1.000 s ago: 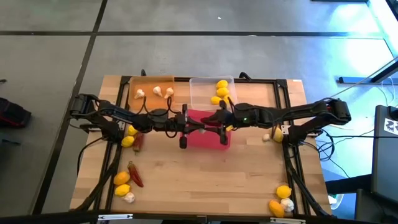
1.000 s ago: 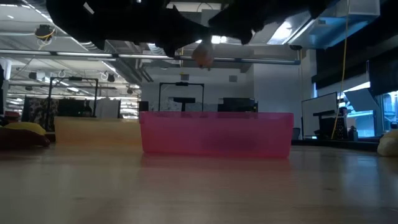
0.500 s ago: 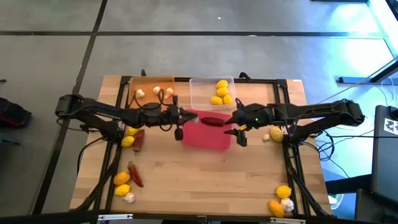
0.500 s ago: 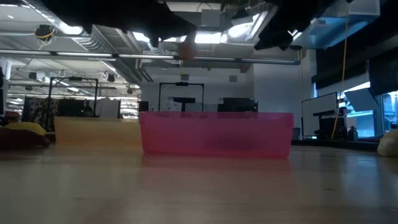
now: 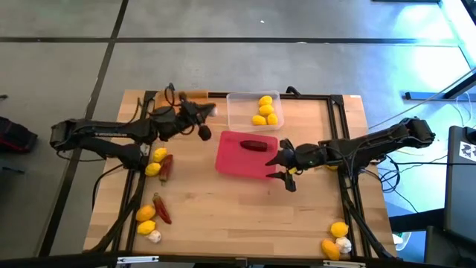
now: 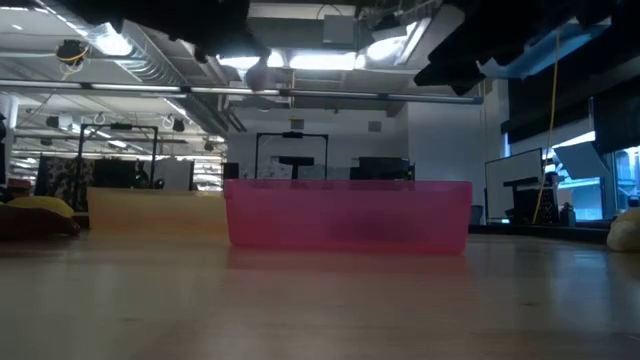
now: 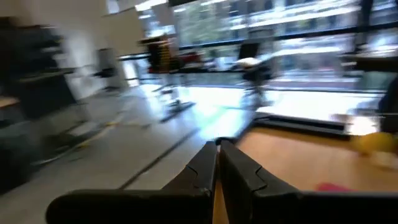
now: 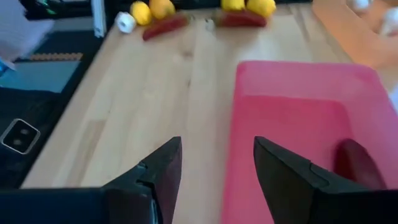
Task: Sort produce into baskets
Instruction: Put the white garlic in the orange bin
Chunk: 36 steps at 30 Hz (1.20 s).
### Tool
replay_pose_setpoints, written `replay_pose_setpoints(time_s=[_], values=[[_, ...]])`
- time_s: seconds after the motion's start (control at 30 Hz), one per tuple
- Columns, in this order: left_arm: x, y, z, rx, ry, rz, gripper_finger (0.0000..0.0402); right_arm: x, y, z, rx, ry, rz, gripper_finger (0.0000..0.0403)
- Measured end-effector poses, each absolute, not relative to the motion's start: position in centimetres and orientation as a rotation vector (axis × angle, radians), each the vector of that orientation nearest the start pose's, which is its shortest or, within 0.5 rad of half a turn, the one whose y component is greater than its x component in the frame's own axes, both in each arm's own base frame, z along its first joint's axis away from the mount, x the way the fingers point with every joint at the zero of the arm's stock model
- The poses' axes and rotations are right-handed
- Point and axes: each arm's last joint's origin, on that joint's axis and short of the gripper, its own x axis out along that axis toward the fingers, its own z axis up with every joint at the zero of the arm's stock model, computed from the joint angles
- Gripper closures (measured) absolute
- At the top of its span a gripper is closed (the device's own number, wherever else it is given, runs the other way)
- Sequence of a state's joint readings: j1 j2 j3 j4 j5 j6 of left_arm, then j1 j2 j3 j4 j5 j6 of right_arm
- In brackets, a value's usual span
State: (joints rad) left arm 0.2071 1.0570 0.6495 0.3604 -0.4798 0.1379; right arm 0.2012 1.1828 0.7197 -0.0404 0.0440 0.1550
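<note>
Now the pink-red tray (image 5: 245,155) mid-surface holds one chili (image 5: 253,144); the right gripper (image 5: 286,167), fingers apart and empty, sits at its four o'clock corner, while the left gripper (image 5: 202,121), fingers together, hovers at eleven o'clock.

From my remote station I see a light wooden table (image 5: 223,216) with a black metal frame (image 5: 338,112) running along its edges. Around it lies a grey floor (image 5: 67,67) crossed by dark seam lines. A black and red object (image 5: 13,136) rests on the floor to the table's left, and dark equipment (image 5: 461,186) stands at the right. In the low view, ceiling lights (image 6: 320,60) and a black rectangular stand (image 6: 293,155) show in the room behind.
</note>
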Motion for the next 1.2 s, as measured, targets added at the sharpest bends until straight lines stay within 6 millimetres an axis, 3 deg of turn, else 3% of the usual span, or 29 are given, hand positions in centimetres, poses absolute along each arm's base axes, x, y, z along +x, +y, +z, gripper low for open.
replay_pose_setpoints(time_s=[0.3, 0.87, 1.03, 1.2], values=[[21.3, 10.1, 27.4, 0.064, 0.195, 0.873, 0.0389, 24.1, 5.0, 22.4, 0.142, 0.465, 0.116, 0.0208], [21.3, 16.6, 21.7, -0.082, 0.386, 1.105, 0.0389, 24.0, 4.8, 22.2, 0.134, 0.447, 0.066, 0.0208], [21.3, 18.1, 19.9, -0.103, 0.43, 1.147, 0.0389, 24.0, 4.8, 22.2, 0.133, 0.446, 0.065, 0.0208], [21.0, 18.3, 18.1, -0.101, 0.358, 1.164, 0.0389, 24.0, 4.8, 22.2, 0.134, 0.447, 0.065, 0.0208]])
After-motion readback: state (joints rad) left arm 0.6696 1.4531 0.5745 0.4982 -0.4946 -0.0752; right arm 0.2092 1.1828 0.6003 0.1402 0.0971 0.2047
